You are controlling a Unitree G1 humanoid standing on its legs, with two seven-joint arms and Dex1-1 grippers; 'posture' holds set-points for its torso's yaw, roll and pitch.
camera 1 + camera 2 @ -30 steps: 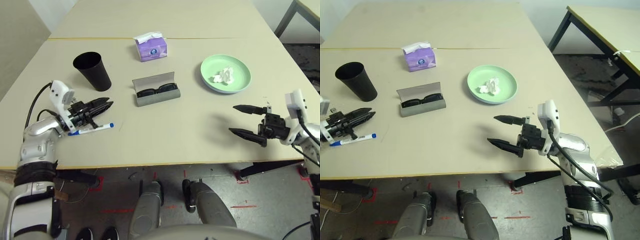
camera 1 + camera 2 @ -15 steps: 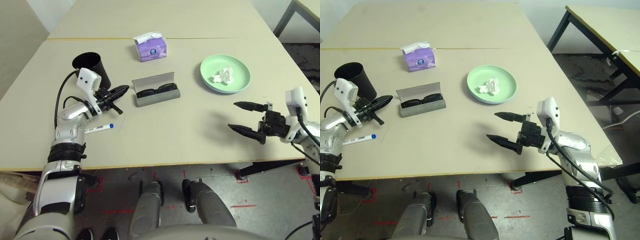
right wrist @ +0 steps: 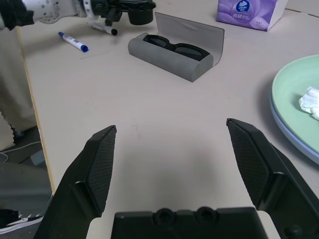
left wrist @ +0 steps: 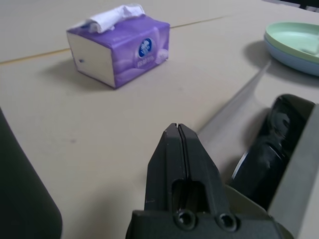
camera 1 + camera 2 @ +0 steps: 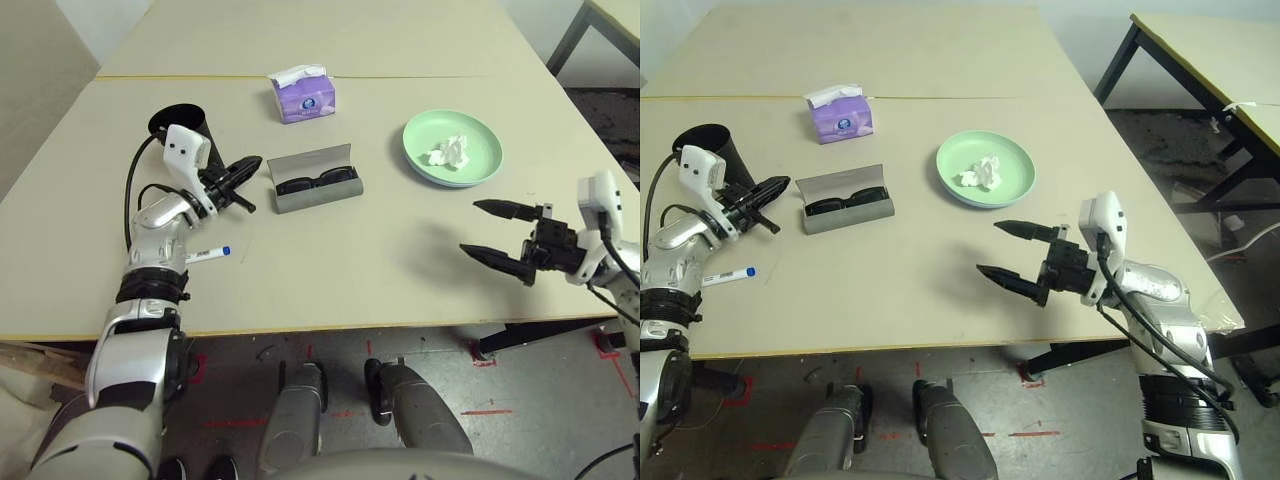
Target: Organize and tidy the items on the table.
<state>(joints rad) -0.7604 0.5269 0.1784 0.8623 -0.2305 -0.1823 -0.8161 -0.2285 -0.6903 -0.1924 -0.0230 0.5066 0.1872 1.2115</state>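
The large beige matte desk (image 5: 330,250) is carrying the items across its middle and left part. The left end effector (image 5: 243,170) is hovering level with its two black fingers clenched together and gripping nothing, its tips pointing at the left end of the open grey glasses case (image 5: 314,180), just beside it but apart. Black sunglasses (image 5: 314,184) are lying inside that case, whose lid is standing open on the far side. The tall black plastic cup (image 5: 180,125) is standing upright just behind the left wrist, toward the desk's left edge. A white marker with a blue cap (image 5: 205,256) is lying flat below the left forearm, nearer the desk's front edge. A second marker, dark-tipped, is showing in the right wrist view, partly hidden by the left arm (image 3: 105,29).

The purple tissue box (image 5: 302,95) with a white sheet sticking out of its top is sitting close to the thin yellowish seam line (image 5: 420,76) that is running across the desk. Toward the right edge, a pale green round plate (image 5: 452,148) is sitting on a blue one, whose rim is peeking out beneath (image 3: 286,130), and a crumpled white tissue (image 5: 447,152) is lying on the green plate.

The right end effector (image 5: 492,231) is hanging released above the front right part of the desk, fingers spread wide, gripping nothing, well apart from the plates.
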